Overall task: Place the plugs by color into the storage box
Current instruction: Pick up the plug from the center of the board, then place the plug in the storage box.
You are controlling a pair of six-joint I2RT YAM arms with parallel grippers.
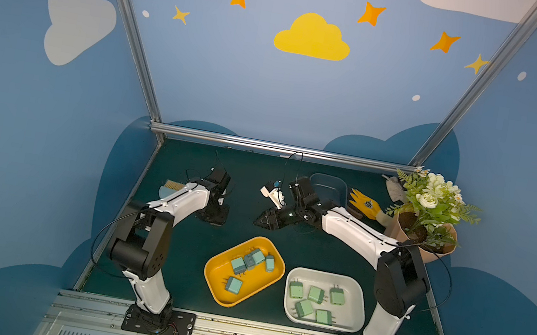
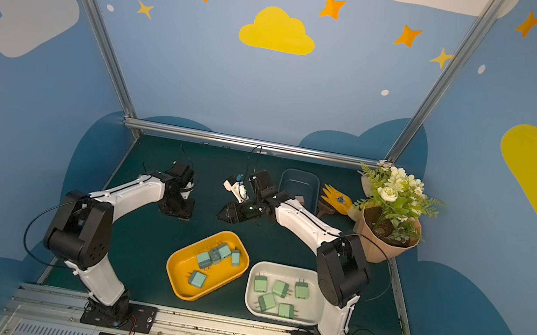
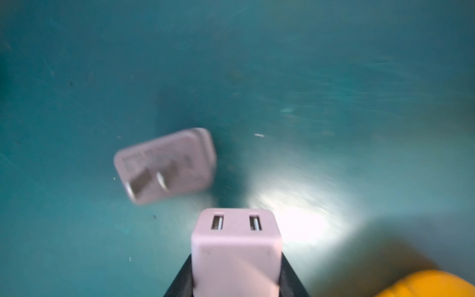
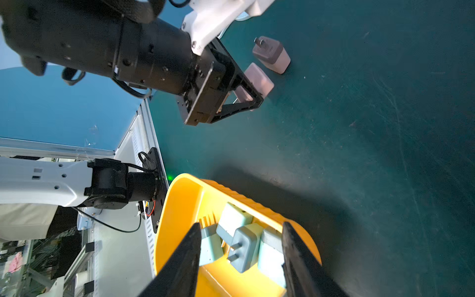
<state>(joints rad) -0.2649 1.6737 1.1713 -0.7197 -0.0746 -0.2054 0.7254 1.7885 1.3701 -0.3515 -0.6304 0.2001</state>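
Left gripper [image 1: 214,211] is seen closed on a pink plug [image 3: 235,246], its USB-port face pointing away from the wrist. The plug is held low over the green mat [image 1: 168,269], though contact with the mat cannot be settled. A second pink plug [image 4: 272,55] is noted just beside it on the mat, prongs up, blurred in the left wrist view. Right gripper [image 1: 257,222] is held over the mat on the far side of the yellow tray [image 1: 220,295], jaws parted, nothing between them. Five light-blue plugs [image 1: 237,265] are counted in the yellow tray. Five mint-green plugs [image 1: 316,294] lie in the white tray [image 1: 360,302] beside it.
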